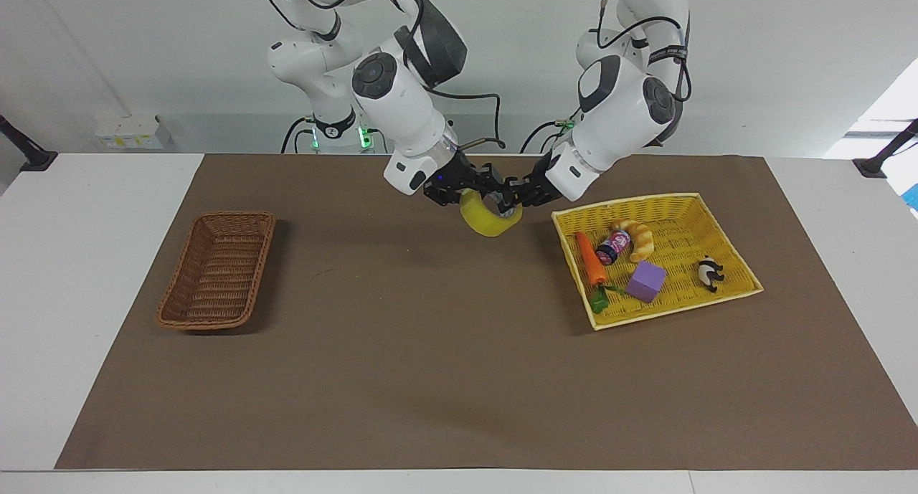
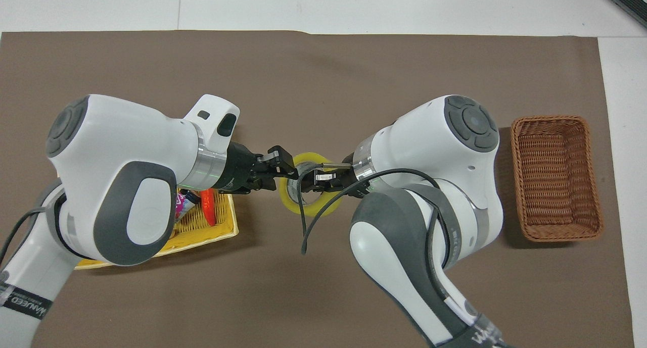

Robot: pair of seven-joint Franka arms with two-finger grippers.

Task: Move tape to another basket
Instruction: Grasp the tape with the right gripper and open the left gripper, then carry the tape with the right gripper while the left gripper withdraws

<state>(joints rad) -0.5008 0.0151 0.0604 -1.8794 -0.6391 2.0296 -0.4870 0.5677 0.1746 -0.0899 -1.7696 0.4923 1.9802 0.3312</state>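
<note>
The yellow tape (image 1: 488, 224) hangs in the air between the two grippers, over the brown mat beside the yellow basket; in the overhead view it (image 2: 289, 201) shows as a ring. My right gripper (image 1: 488, 194) (image 2: 316, 177) is shut on the roll's rim and carries it. My left gripper (image 1: 516, 194) (image 2: 284, 167) is at the rim's other edge with its fingers spread. The brown wicker basket (image 1: 215, 272) (image 2: 556, 179) stands empty at the right arm's end of the table.
The yellow tray-basket (image 1: 624, 201) (image 2: 222, 232) at the left arm's end holds a carrot (image 1: 589, 259), a croissant toy (image 1: 640, 237), a small bottle (image 1: 612, 247), a purple block (image 1: 646, 280) and a panda figure (image 1: 710, 272).
</note>
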